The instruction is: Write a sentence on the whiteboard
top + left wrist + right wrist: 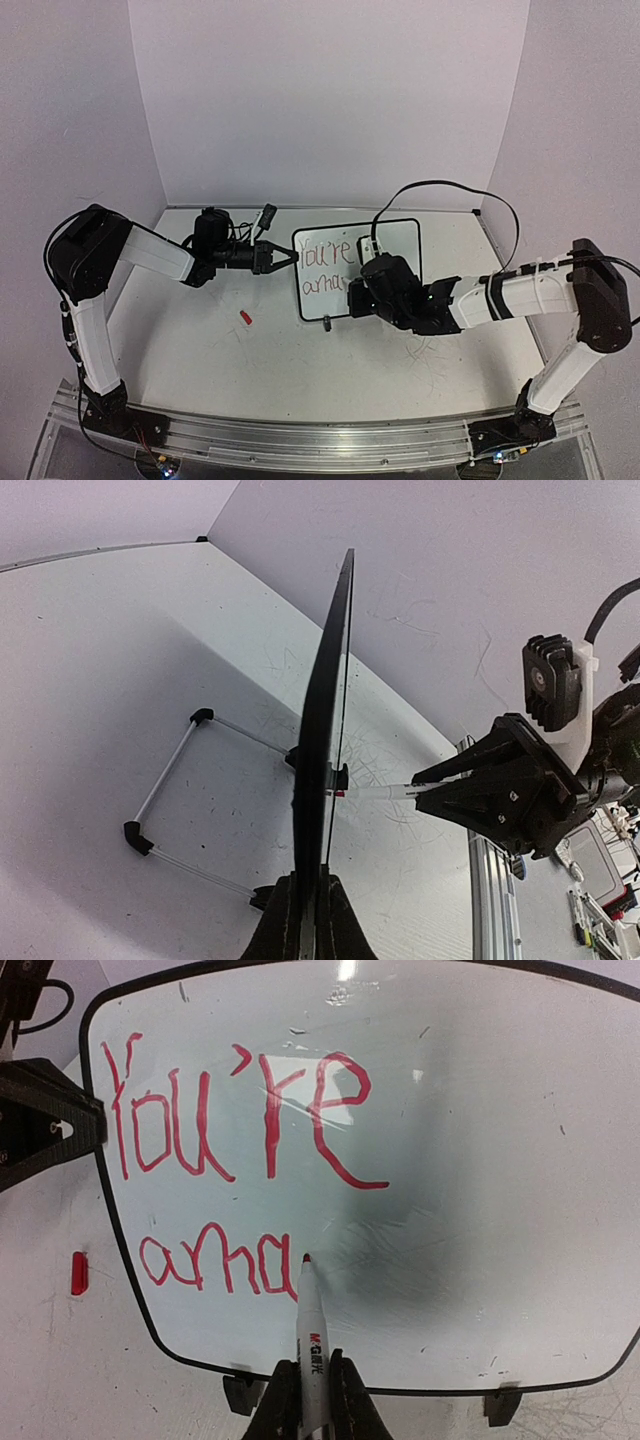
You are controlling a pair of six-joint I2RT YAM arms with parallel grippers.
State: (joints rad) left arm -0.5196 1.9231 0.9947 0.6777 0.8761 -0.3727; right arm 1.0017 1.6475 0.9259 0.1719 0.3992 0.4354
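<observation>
Both our claws are clenching: left gripper (284,257) on the left edge of the standing whiteboard (396,243), right gripper (310,1392) around a marker (311,1332). Our right wrist view is showing the sentence (232,1125), "You're ama", with the tip touching the board. Our left wrist view is showing that board edge-on.

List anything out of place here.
A small red piece, likely the marker's cap, lies loose on the table left of the whiteboard. Nothing else stands out.
</observation>
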